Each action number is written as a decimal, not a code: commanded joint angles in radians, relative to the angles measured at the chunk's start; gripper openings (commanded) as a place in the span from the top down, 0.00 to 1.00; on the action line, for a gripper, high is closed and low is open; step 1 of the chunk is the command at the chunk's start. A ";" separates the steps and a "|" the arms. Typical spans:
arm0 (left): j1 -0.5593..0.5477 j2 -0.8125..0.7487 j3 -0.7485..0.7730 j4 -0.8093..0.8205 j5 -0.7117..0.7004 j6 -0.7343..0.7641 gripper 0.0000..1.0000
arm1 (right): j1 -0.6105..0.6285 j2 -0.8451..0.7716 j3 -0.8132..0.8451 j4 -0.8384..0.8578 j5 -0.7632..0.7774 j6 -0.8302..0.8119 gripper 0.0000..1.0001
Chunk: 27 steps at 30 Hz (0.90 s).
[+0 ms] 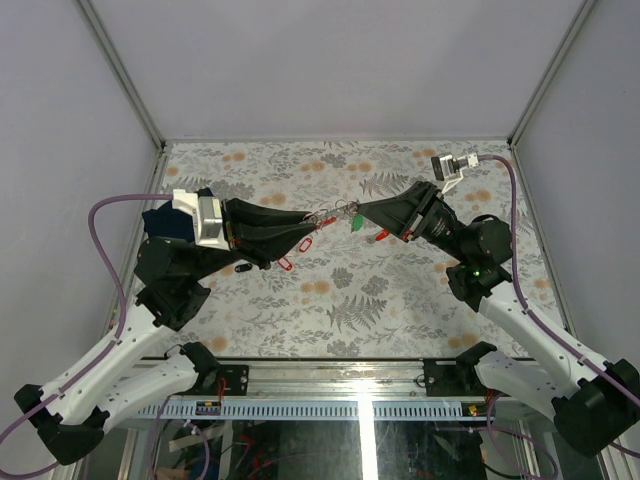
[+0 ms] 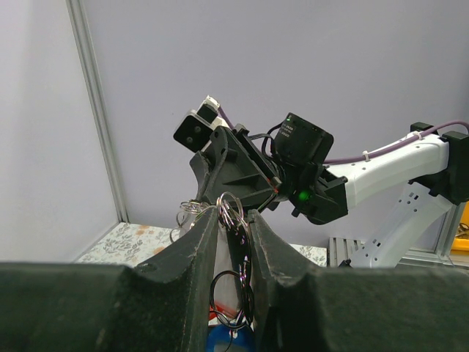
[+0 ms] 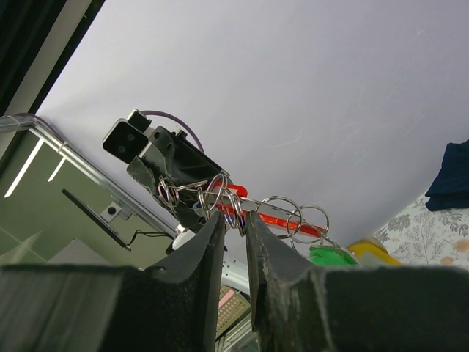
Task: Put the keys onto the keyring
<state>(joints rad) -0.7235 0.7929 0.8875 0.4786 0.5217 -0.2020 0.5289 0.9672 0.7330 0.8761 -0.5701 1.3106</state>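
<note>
- The left gripper (image 1: 318,221) hung raised above the patterned table (image 1: 400,300). Its fingers were pinched shut on the keyring (image 1: 306,243), and the red strap dangled beneath.
- The keys (image 1: 355,226) hung in mid-air where both grippers came together, with green and red tags just under the right fingertips.
- The right gripper (image 1: 360,214) faced the left one tip to tip, its jaws open narrowly around a metal ring of the keys.

Bright, even, diffuse light fills the white enclosure, and the arms cast only faint, soft shadows on the floral-patterned tablecloth (image 1: 350,300). In both wrist views the near black plastic fingers (image 2: 183,279) are dark and blurred, while the small silvery metal rings (image 3: 220,194) catch bright glints.
</note>
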 commanded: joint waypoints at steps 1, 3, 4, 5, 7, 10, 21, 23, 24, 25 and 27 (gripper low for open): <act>0.003 -0.001 0.005 0.084 0.004 0.001 1.00 | -0.004 0.004 0.034 0.083 -0.031 0.007 0.76; 0.003 0.001 0.006 0.086 0.006 0.000 1.00 | -0.004 0.004 0.033 0.091 -0.031 0.011 0.76; 0.004 0.001 0.005 0.086 0.006 0.000 1.00 | -0.004 0.004 0.033 0.098 -0.030 0.013 0.77; 0.004 0.000 0.005 0.085 0.006 0.000 1.00 | -0.004 0.005 0.031 0.103 -0.031 0.014 0.78; 0.004 0.000 0.004 0.085 0.006 0.002 1.00 | -0.004 0.006 0.031 0.108 -0.033 0.016 0.81; 0.004 -0.001 0.005 0.083 0.006 0.000 1.00 | -0.004 0.005 0.035 0.100 -0.037 0.011 0.86; 0.004 -0.012 0.003 0.064 0.021 0.000 1.00 | -0.004 -0.059 0.140 -0.173 -0.009 -0.205 1.00; 0.004 -0.011 0.005 0.054 0.029 0.000 1.00 | -0.004 -0.065 0.189 -0.272 -0.010 -0.275 1.00; 0.003 -0.009 0.007 0.048 0.030 0.000 1.00 | -0.004 -0.069 0.213 -0.316 -0.008 -0.309 1.00; 0.004 -0.010 0.005 0.042 0.030 0.000 1.00 | -0.004 -0.070 0.237 -0.355 -0.006 -0.340 1.00; 0.004 -0.009 0.005 0.037 0.034 0.000 0.99 | -0.004 -0.068 0.282 -0.431 -0.004 -0.390 1.00</act>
<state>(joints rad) -0.7235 0.7952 0.8875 0.4770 0.5373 -0.2024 0.5289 0.9379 0.8936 0.5961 -0.5690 1.0885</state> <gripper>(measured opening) 0.199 0.019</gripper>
